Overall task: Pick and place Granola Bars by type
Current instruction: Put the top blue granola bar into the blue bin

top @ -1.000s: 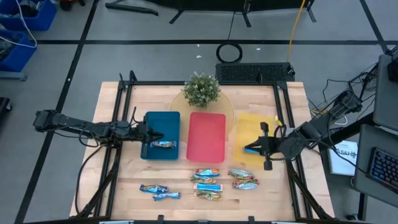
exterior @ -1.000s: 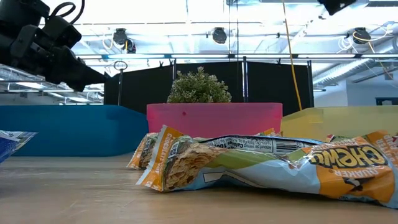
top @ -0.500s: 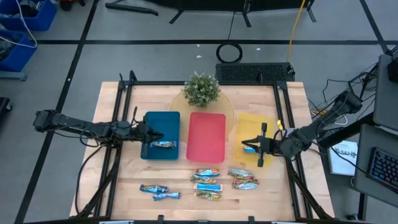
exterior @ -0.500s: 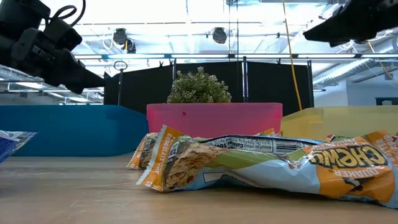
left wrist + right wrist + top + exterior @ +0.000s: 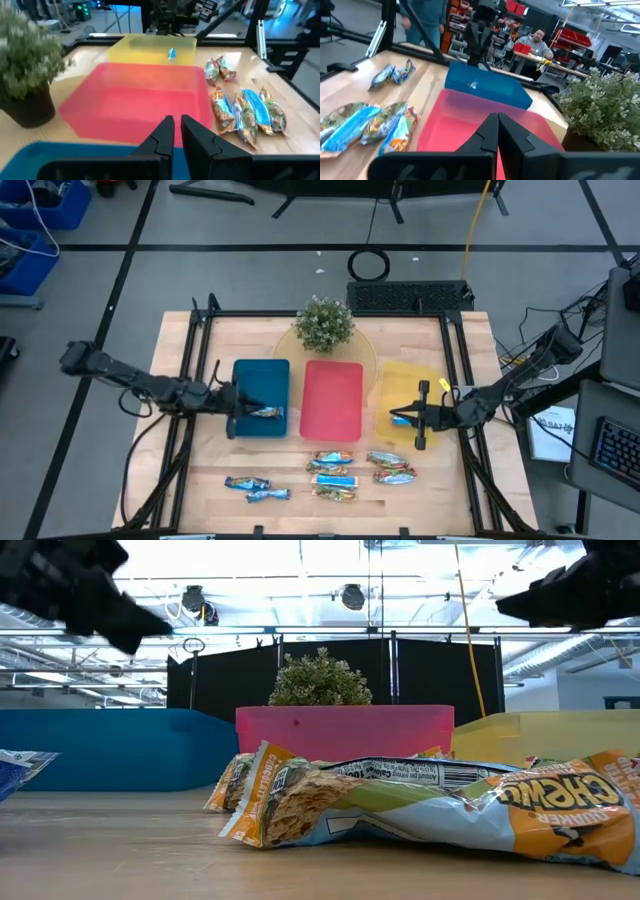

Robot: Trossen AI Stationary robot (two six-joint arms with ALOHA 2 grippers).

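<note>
Blue tray, left of centre in the high view, carries one of the Granola Bars, and my left tool now sits at that tray's left edge, pulled slightly back and lower in the frame than a second ago. My right tool is still out over the yellow tray, where a small blue-wrapped bar lies. In both wrist views the fingers stand almost together, the left tool holding nothing that I can see. The left wrist view picks out the blue bar lying in the yellow tray beyond the red tray, which the low view does not show. The low view fills its lower half with one crinkled wrapper on the wooden worktop. The high view shows the loose bars: a cluster at lower centre and two bars at lower left. The potted plant stands behind the red tray.
</note>
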